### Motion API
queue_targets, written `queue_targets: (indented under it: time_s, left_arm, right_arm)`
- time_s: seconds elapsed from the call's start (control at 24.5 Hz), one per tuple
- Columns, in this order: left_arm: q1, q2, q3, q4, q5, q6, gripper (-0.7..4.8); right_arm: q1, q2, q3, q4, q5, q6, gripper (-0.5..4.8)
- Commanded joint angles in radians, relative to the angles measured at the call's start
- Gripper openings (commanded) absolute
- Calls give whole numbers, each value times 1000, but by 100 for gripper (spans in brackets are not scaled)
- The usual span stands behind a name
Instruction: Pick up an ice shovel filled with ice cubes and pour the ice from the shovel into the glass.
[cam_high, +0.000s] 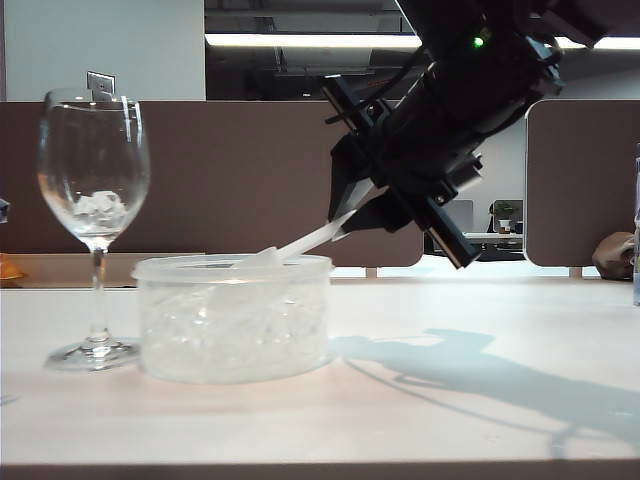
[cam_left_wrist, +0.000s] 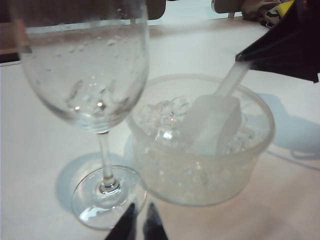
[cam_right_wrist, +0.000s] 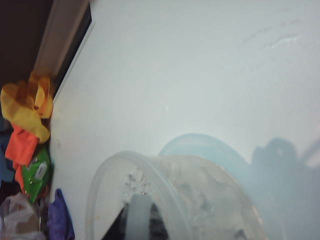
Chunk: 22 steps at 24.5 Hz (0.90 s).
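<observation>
The right gripper (cam_high: 352, 222) hangs above the bench (cam_high: 480, 420) to the right of the round plastic tub (cam_high: 235, 320), its jaws clamped narrow on the thin handle of the ice shovel (cam_high: 300, 243). The blade dips over the tub's rim and, in the left wrist view, lies among the ice cubes (cam_left_wrist: 165, 117) inside. The wine glass (cam_high: 94, 190) stands upright just beside the tub on its left, with a few chunks already in its bowl. The left gripper (cam_left_wrist: 138, 222) is held well above the bench, facing the glass, its jaws close together and holding nothing.

Risks, as I judge them: the grip sits at the very end of a slim, slippery handle, so a loaded blade could twist or slide in the jaws and spill ice onto the bench. Lifting against the rim may drag or tip the light tub into the glass. The glass is tall on a small foot; a knock from the shovel or arm on the way over could topple it. Its mouth is narrow, so a quick tilt would scatter cubes outside
</observation>
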Motion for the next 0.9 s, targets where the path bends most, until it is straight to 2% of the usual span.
queue_targets:
  time_s: [0.04,0.08,0.12,0.16,0.24,0.33,0.45,0.53,0.57,0.61,0.65,0.73,0.82,0.86,0.9]
  left_arm:
    - [0,1,1,9,2,-3,29]
    - [0,1,1,8,2,-3,29]
    - [0,1,1,8,2,-3,29]
    - [0,1,1,8,2,-3,29]
    - [0,1,1,8,2,-3,29]
    - [0,1,1,8,2,-3,29]
    - [0,1,1,8,2,-3,29]
    - [0,1,1,8,2,-3,29]
    - [0,1,1,8,2,-3,29]
    - [0,1,1,8,2,-3,29]
    - [0,1,1,8,2,-3,29]
    - [0,1,1,8,3,-3,29]
    - [0,1,1,8,2,-3,29]
    - [0,1,1,8,2,-3,29]
    - [0,1,1,8,2,-3,29]
  right_arm:
    - [3,0,-6,-38,-12,-15,151]
    - [3,-6,-6,-39,-10,-15,222]
    - [1,-12,-6,-39,-3,-16,268]
    - [1,-31,-10,-45,26,-16,342]
    - [-3,-72,-12,-112,95,-25,348]
    - [-27,-127,-16,-203,164,-93,348]
    - [-80,-227,-87,-218,184,-141,344]
    - [-116,-317,-166,-217,207,-186,189]
    - [-142,-374,-216,-217,209,-251,21]
    - [-162,-410,-246,-212,210,-306,-4]
    - [-196,-465,-296,-187,199,-404,-1]
    - [-230,-534,-349,-155,163,-524,-1]
    - [-272,-665,-426,-106,123,-752,-1]
    - [-278,-696,-439,-103,115,-824,-1]
    - [-282,-741,-455,-104,111,-966,-1]
